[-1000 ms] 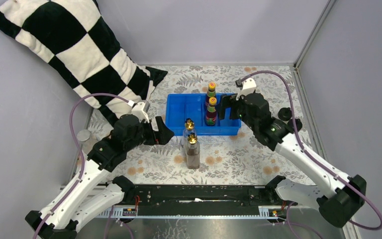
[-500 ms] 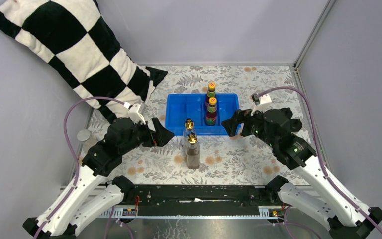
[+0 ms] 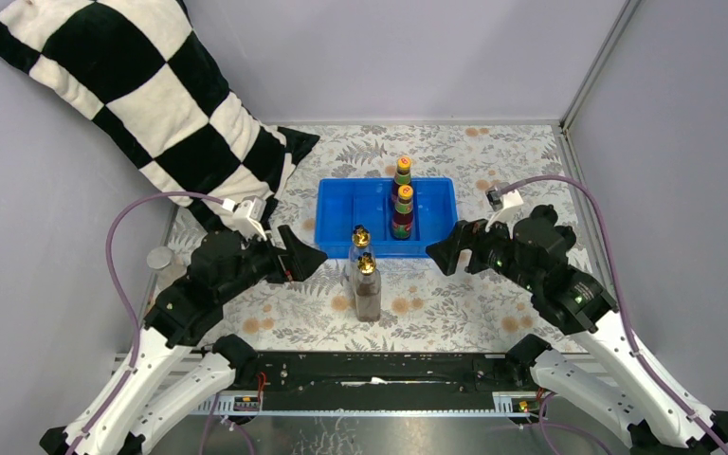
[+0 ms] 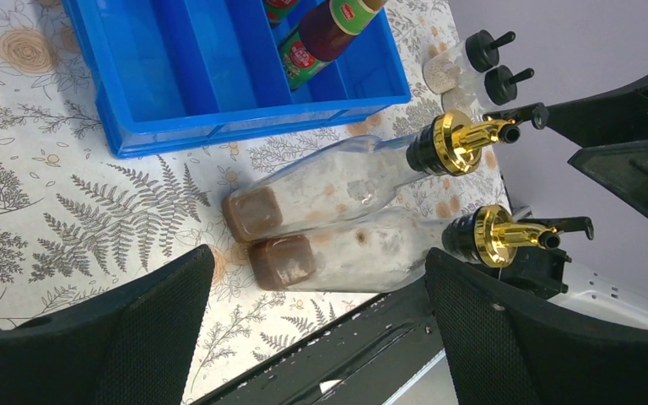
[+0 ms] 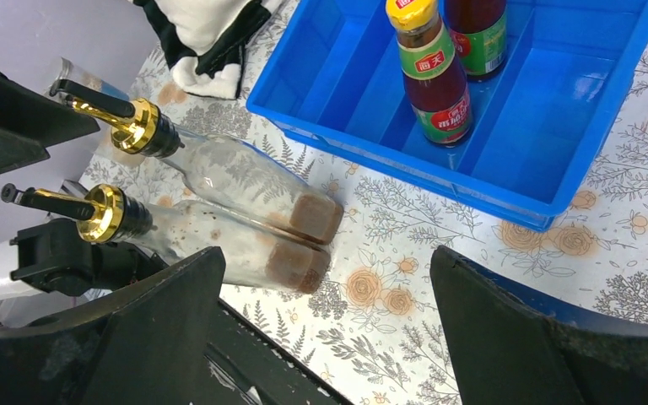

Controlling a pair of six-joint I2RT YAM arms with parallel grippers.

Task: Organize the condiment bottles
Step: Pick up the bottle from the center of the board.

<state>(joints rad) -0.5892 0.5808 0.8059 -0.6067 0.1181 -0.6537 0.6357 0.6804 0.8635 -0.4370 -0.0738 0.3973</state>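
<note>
Two clear gold-spouted bottles [image 3: 360, 248] [image 3: 368, 290] stand one behind the other just in front of the blue tray [image 3: 341, 204]. Two dark orange-capped bottles [image 3: 403, 172] [image 3: 404, 210] stand in the tray's middle compartment. My left gripper [image 3: 309, 254] is open and empty, left of the gold-spouted bottles. My right gripper [image 3: 442, 250] is open and empty, right of them at the tray's front right corner. The left wrist view shows both gold-spouted bottles [image 4: 337, 181] [image 4: 363, 253] and two black-capped shakers [image 4: 472, 59] beyond the tray. One silver-lidded jar [image 3: 159, 258] stands far left.
A black-and-white checked pillow [image 3: 123, 85] lies at the back left, its corner near the tray. Walls close the table at the back and on both sides. A black rail [image 3: 370, 370] runs along the near edge.
My right gripper has drawn back from the orange-capped bottle in the tray and come to the tray's front right corner. My left arm has shifted slightly nearer and to the left.
</note>
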